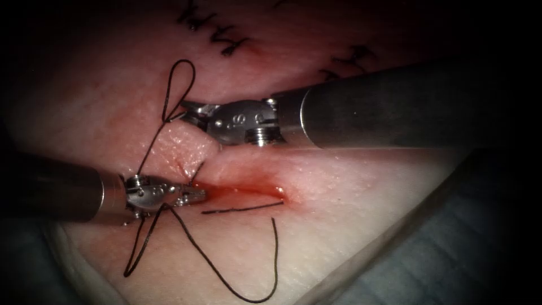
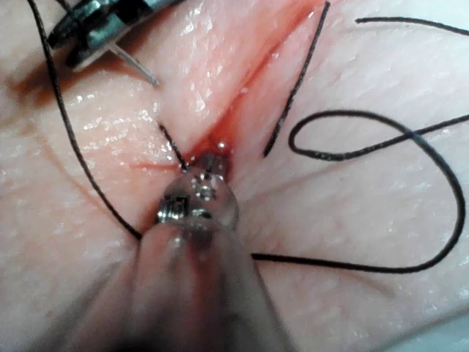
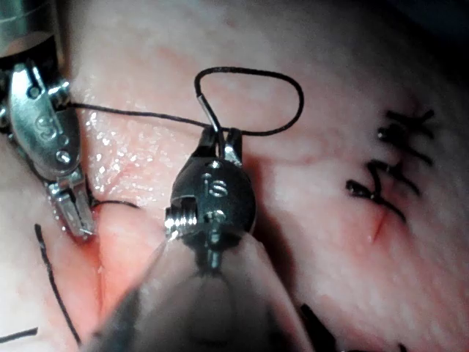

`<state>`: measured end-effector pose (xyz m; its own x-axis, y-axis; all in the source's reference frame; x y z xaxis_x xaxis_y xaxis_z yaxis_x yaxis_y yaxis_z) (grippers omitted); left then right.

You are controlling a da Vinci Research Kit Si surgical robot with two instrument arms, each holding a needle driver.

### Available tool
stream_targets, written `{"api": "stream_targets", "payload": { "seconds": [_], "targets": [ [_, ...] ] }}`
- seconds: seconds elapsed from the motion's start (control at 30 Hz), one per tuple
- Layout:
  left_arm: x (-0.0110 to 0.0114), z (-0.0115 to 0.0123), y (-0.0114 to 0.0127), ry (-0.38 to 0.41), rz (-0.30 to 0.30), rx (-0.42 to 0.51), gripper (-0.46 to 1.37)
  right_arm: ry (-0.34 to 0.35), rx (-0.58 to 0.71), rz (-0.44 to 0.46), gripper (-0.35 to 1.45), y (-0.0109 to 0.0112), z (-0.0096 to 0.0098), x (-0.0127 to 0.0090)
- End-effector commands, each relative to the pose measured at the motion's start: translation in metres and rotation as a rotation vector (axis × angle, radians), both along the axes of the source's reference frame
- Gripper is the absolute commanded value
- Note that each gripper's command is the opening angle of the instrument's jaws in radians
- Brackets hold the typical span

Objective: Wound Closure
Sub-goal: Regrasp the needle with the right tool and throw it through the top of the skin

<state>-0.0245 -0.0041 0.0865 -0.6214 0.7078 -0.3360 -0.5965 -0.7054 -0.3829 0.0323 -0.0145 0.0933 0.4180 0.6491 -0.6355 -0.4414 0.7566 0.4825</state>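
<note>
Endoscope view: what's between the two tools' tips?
A raised fold of tissue beside the cut, crossed by thread running from the right tool down to the left tool.

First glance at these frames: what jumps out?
The right tool above the cut grips the needle near its thread end, the needle clear of the tissue. The left tool sits at the cut's left end amid red fluid. Dark thread loops widely below the cut.
</note>
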Motion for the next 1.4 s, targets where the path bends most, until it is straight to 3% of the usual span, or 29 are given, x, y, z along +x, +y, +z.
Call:
{"api": "stream_targets", "payload": {
  "seconds": [0.03, 0.07, 0.17, 0.47, 0.6, 0.7, 0.87, 1.23, 1.33, 1.4],
  "targets": [
    [0.0, 0.0, 0.0, -0.009, 0.002, 0.005, -0.35, 0.028, 0.048, 0.002, -0.35, -0.0005, 0.0001, 0.0001],
    [0.0, 0.0, -0.0001, -0.009, 0.002, 0.005, -0.35, 0.081, 0.11, 0.034, -0.35, -0.0002, 0.0006, -0.0003],
    [0.0, -0.0001, -0.0001, -0.009, 0.001, 0.005, -0.35, 0.143, 0.326, 0.171, -0.35, 0.0, 0.0016, -0.0007],
    [-0.0001, -0.0001, -0.0001, -0.009, 0.006, 0.002, -0.35, 0.213, 0.6, 0.24, -0.35, -0.0021, 0.0035, -0.0007],
    [-0.0001, -0.0001, -0.0001, -0.012, 0.004, 0.0, -0.35, 0.249, 0.851, 0.343, -0.35, -0.0042, 0.0041, -0.0004],
    [-0.0002, -0.0001, 0.0, -0.014, 0.003, -0.001, -0.35, 0.221, 0.886, 0.329, -0.35, -0.0056, 0.0042, -0.0002],
    [-0.0003, -0.0001, 0.0, -0.014, 0.003, 0.0, -0.35, 0.171, 0.957, 0.394, -0.35, -0.0083, 0.0037, -0.0004],
    [-0.0004, -0.0003, 0.0002, -0.015, -0.003, -0.005, -0.35, 0.127, 1.056, 0.405, -0.35, -0.0121, 0.0035, -0.0014],
    [-0.0006, -0.0003, 0.0003, -0.014, -0.004, -0.005, -0.35, 0.123, 1.061, 0.416, -0.35, -0.0125, 0.0035, -0.0017],
    [-0.0007, -0.0003, 0.0003, -0.014, 0.0, -0.008, -0.35, 0.117, 1.028, 0.448, -0.35, -0.0114, 0.0035, -0.002]
  ]
}}
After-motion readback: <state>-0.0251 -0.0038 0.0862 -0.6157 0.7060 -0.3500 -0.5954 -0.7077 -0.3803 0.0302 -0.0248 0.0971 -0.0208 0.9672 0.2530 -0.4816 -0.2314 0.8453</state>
